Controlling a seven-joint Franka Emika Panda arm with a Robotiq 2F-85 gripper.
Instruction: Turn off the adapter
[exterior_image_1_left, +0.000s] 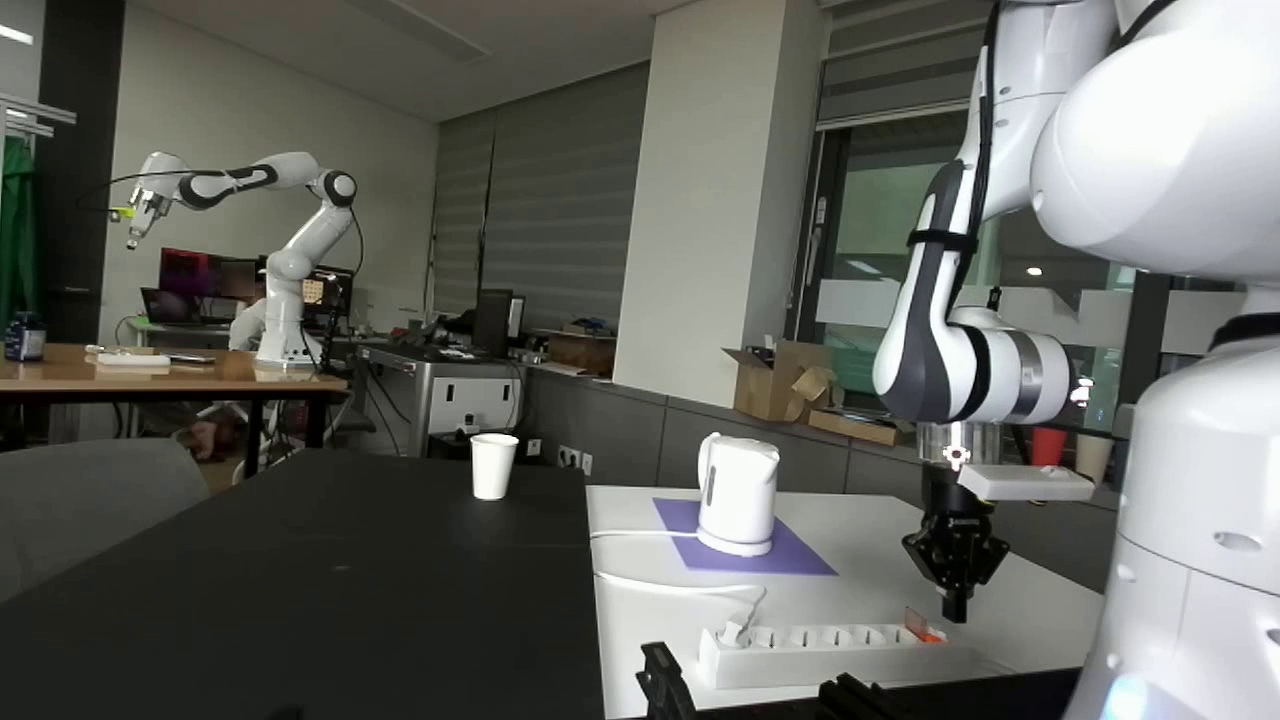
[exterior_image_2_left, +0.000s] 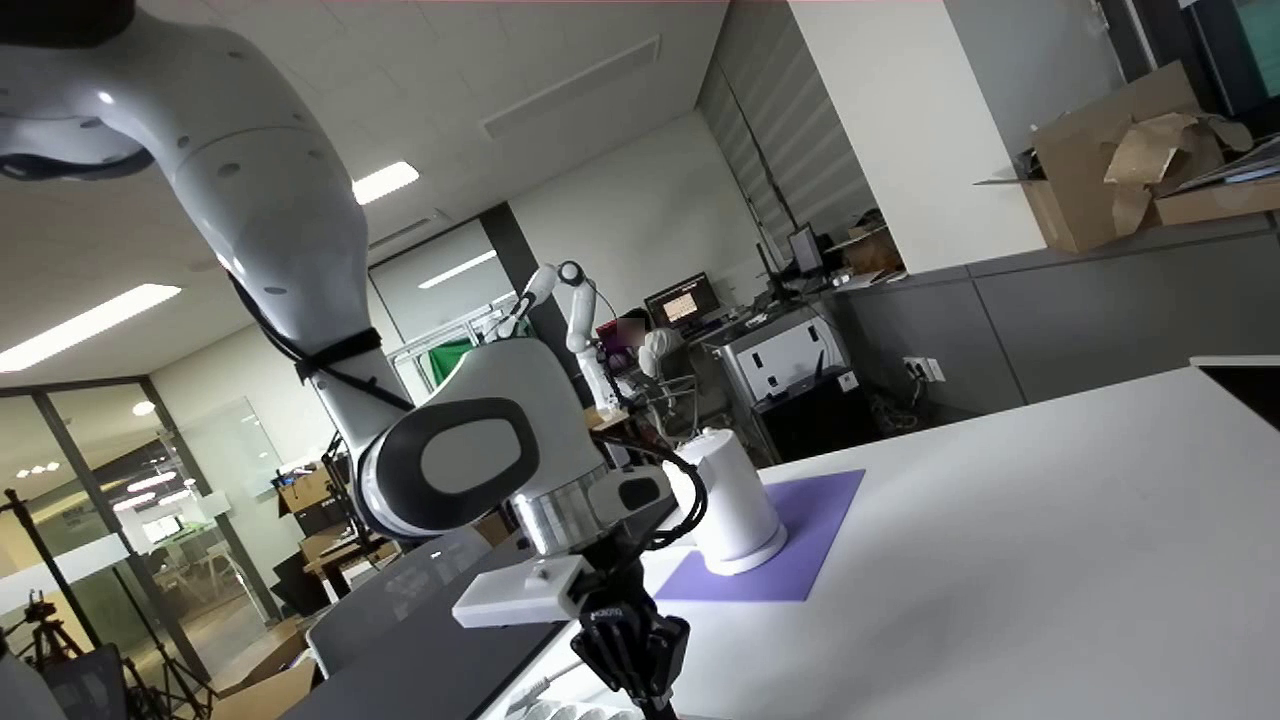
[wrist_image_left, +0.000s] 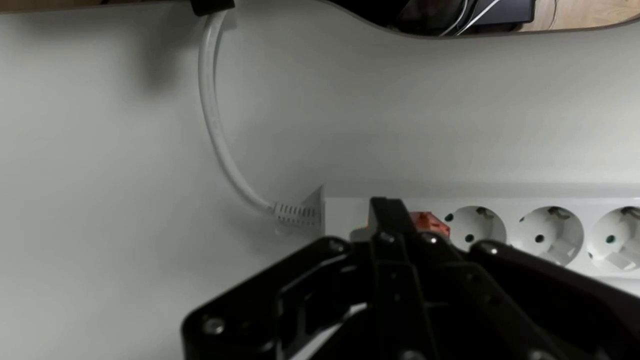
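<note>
White table (exterior_image_2_left: 1000, 560) | adapter (exterior_image_1_left: 840, 665) | pincer (exterior_image_1_left: 955, 608) closed near red switch (wrist_image_left: 431, 223) | contact unclear

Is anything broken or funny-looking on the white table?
Nothing looks spilled. One odd bit: a reddish flap sticks up near one end of the power strip, as if lifted. I can't tell if it's broken.

So in an exterior view the kettle (exterior_image_1_left: 738, 495) sits on a mat (exterior_image_1_left: 792, 557), and that's on the table (exterior_image_1_left: 870, 540). Power strip (exterior_image_1_left: 830, 665) lies in front of them, plug (exterior_image_1_left: 735, 635) in its left end, switch (exterior_image_1_left: 932, 637) at the right, gripper (exterior_image_1_left: 955, 607) just above that end. Cup (exterior_image_1_left: 492, 467) is left of the kettle, on the next table (exterior_image_1_left: 400, 570).
</note>
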